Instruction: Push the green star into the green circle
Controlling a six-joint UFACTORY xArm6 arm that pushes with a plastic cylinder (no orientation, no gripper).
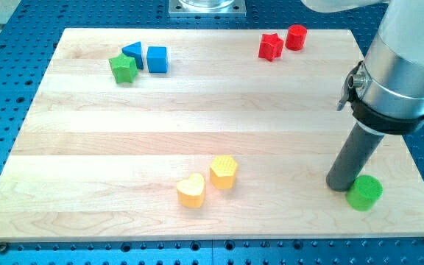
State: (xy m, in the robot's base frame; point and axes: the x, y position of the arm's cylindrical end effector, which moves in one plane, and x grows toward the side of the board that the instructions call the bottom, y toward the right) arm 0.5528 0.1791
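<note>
The green star (123,68) lies near the view's top left, touching a blue triangle (132,51), with a blue cube (157,59) just to its right. The green circle (364,192), a short cylinder, stands at the view's bottom right near the board's edge. My tip (341,184) rests on the board just left of the green circle, touching or nearly touching it, far from the green star.
A red star (270,46) and a red cylinder (296,37) sit at the view's top right. A yellow heart (191,191) and a yellow hexagon (224,171) lie at the bottom centre. The wooden board (197,110) ends just beyond the green circle.
</note>
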